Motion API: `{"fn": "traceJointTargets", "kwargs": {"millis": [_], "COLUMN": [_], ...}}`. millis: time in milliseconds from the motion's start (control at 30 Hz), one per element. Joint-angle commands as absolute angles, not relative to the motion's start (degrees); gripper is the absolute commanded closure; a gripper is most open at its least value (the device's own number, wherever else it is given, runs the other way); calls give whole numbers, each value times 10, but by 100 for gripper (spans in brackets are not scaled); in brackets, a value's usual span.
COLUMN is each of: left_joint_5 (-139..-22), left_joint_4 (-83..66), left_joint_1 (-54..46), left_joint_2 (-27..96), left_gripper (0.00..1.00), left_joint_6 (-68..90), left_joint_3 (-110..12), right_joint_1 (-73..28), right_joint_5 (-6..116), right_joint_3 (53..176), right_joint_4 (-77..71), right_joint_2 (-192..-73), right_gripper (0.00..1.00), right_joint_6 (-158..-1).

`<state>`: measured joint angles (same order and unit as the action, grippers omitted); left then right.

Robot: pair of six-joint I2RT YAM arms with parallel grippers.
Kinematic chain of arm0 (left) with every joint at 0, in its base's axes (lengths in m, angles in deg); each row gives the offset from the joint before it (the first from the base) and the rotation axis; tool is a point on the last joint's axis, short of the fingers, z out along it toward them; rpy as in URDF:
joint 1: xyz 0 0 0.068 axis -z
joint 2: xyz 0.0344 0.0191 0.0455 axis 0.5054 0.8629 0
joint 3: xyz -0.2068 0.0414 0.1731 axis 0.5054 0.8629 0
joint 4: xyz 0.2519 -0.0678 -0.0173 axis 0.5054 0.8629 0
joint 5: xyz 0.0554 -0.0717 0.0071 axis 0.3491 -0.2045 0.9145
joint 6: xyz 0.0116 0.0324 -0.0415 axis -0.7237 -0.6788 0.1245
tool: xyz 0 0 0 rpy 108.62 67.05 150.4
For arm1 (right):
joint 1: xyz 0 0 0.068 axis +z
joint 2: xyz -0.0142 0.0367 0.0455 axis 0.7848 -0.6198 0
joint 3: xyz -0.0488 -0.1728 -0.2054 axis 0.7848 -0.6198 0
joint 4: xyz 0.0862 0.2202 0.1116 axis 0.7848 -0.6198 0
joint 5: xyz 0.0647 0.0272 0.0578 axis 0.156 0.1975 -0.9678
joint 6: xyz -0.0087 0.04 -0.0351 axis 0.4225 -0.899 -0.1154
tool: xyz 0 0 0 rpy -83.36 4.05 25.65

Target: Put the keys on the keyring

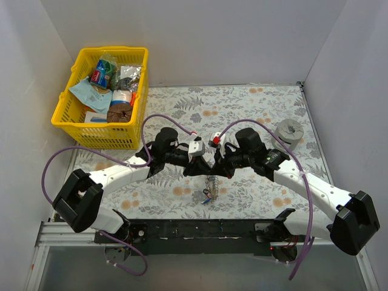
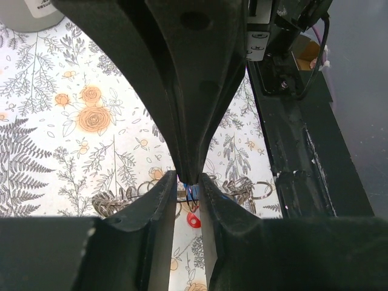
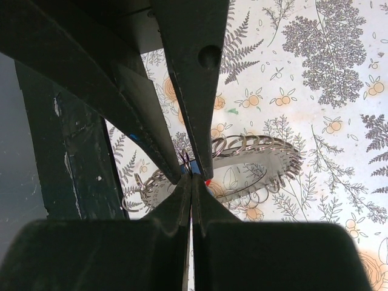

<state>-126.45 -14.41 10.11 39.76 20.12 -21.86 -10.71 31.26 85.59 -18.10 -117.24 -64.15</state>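
The keyring [image 1: 210,185] hangs just above the floral mat [image 1: 254,109] under both grippers, with several small split rings along its rim. It also shows in the left wrist view [image 2: 115,203] and the right wrist view [image 3: 260,145]. My left gripper [image 1: 204,168] [image 2: 189,193] is closed to a narrow gap around a blue key [image 2: 195,193]. A red key head [image 2: 193,219] dangles below it. My right gripper [image 1: 214,168] [image 3: 191,180] meets it tip to tip and is shut on the keyring's thin wire beside the blue key [image 3: 194,167].
A yellow basket [image 1: 66,115] of packets stands at the back left. A squat grey cylinder [image 1: 290,133] sits at the back right and shows in the left wrist view [image 2: 33,15]. The black base rail [image 1: 194,229] runs along the near edge. White walls enclose the mat.
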Motion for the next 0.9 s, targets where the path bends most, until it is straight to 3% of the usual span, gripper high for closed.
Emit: {"fn": "traceJointTargets", "kwargs": {"millis": [0,233,333,433,633,867], "left_joint_5": [-1263,-1256,-1240,-1235,-1236,-1240], "left_joint_4": [-165,-143,-128,-133,-140,-128], "left_joint_1": [104,104,104,104,103,104], "left_joint_2": [375,378,372,358,352,362], "left_gripper": [82,89,73,68,76,78], "left_joint_6": [208,195,185,183,188,182], "left_joint_3": [-215,-221,-221,-215,-209,-216], "right_joint_1": [-105,-105,-105,-105,-105,-105], "right_joint_5": [295,299,300,299,296,299], "right_joint_3": [858,855,854,852,850,849], "right_joint_4": [-142,-141,-140,-140,-136,-135], "right_joint_2": [-1160,-1155,-1155,-1157,-1158,-1154], "right_gripper": [99,99,99,99,99,99], "right_joint_6": [-645,-644,-645,-645,-645,-645]}}
